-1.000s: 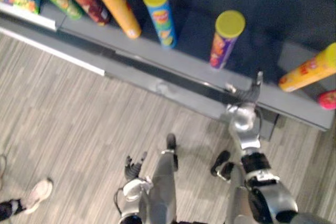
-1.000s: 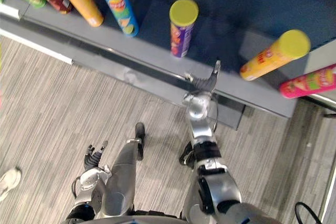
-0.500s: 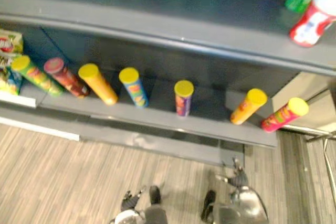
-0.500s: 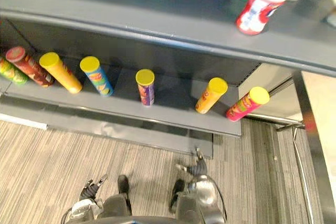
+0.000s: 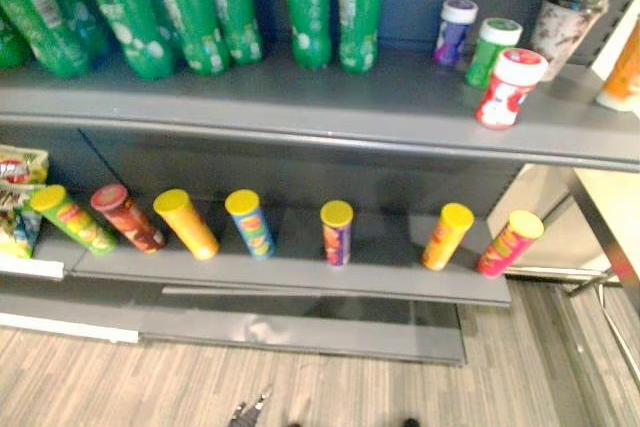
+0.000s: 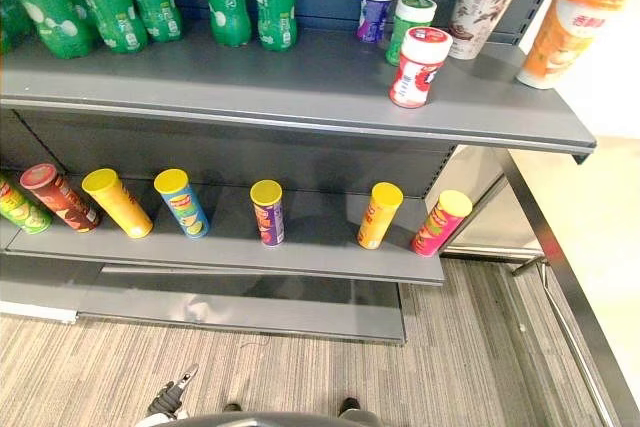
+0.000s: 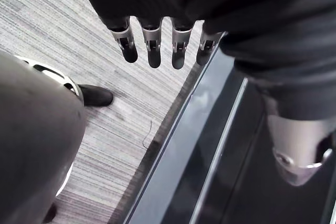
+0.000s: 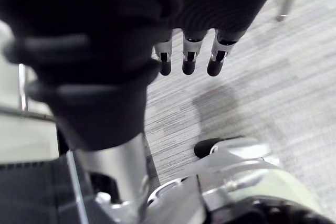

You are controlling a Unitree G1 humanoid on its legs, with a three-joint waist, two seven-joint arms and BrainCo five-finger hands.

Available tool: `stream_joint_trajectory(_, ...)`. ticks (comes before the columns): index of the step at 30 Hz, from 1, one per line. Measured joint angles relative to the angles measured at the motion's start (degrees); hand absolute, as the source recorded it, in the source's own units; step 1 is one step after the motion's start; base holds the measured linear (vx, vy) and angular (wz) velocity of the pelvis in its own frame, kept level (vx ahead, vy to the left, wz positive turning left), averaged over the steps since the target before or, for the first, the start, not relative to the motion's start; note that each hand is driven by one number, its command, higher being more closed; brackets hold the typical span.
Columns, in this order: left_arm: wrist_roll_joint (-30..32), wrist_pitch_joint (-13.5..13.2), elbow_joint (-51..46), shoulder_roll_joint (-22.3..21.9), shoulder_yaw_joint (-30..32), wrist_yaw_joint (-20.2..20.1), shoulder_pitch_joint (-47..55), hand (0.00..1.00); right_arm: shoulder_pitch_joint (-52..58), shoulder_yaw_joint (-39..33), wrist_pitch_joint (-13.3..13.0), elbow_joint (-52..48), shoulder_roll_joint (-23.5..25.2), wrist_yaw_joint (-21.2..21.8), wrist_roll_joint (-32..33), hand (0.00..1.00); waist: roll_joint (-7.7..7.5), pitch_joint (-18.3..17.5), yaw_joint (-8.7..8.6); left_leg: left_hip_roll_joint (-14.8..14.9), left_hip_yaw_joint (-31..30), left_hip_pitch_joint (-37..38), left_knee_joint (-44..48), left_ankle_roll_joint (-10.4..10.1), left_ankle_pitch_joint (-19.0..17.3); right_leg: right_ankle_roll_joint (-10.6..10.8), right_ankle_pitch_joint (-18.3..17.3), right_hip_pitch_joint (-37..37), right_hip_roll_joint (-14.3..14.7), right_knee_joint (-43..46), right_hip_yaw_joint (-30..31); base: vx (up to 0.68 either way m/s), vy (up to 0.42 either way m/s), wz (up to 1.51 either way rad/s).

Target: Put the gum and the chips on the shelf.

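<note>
ahead, grey two-tier shelf on striped carpet; left hand, right hand fingers straight, seemingly empty.

Two head cameras look down and forward at a grey shelf unit from a little way back. Both take in the upper board with green bottles, the lower board with a row of chip cans, and the striped floor in front. The right eye view reaches further right, to an orange cup. The left wrist view looks from very close past the left hand at the floor and the shelf's base. The right wrist view looks past the right hand at the floor.
</note>
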Motion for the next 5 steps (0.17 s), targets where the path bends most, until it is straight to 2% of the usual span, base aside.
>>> stream_joint_trajectory(5,-0.1,0.2,1.1,0.0,-0.1,-0.3,-0.1,0.00,-0.6,-4.3,0.3,1.9,0.2,-0.5,4.9,0.00,0.83,-0.3,-0.81,-0.5,0.6,0.8,0.0,0.4,-0.2,0.5,1.3,1.2,-0.1,-1.8,0.6,0.04,0.009,-0.06)
